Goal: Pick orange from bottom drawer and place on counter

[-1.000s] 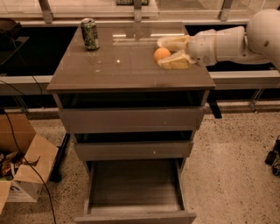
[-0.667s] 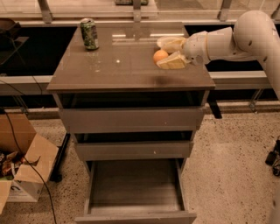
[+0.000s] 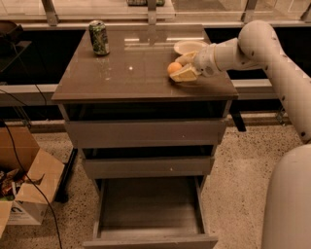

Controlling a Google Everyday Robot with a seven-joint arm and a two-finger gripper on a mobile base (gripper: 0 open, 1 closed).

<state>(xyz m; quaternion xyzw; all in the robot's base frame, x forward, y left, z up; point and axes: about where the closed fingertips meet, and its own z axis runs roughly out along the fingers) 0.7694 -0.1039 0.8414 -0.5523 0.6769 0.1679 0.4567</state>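
Nearest, at 6 o'clock, the bottom drawer point(image 3: 146, 204) is seen pulled out, and nothing is seen in its tray. A cardboard box point(image 3: 29, 187) is left on the floor at 8 o'clock, well clear of the work. Above the open drawer, the two shallower drawers point(image 3: 146, 133) are seen pushed in.

On the counter point(image 3: 121, 73), toward its 3 o'clock edge, the orange point(image 3: 173, 67) is seen at the fingers point(image 3: 184, 74) of the gripper point(image 3: 177, 68), which are being opened. Whether the fruit is already resting on the top cannot be told.

The main risk is judged to be rolling. If the orange is pushed sideways on the glossy top, it could be carried toward the near edge at 5 o'clock and dropped to the floor or into the open drawer. It could also be dragged along if the fingers are withdrawn before being opened fully.

Just beyond the gripper, at 12 o'clock from it, a white bowl point(image 3: 188, 46) is set close enough to be nudged by the upper finger. A can point(image 3: 99, 37) is stood at the far 10 o'clock corner, well apart. Farthest, the railed ledge point(image 3: 97, 10) is seen; nothing is placed in the way.
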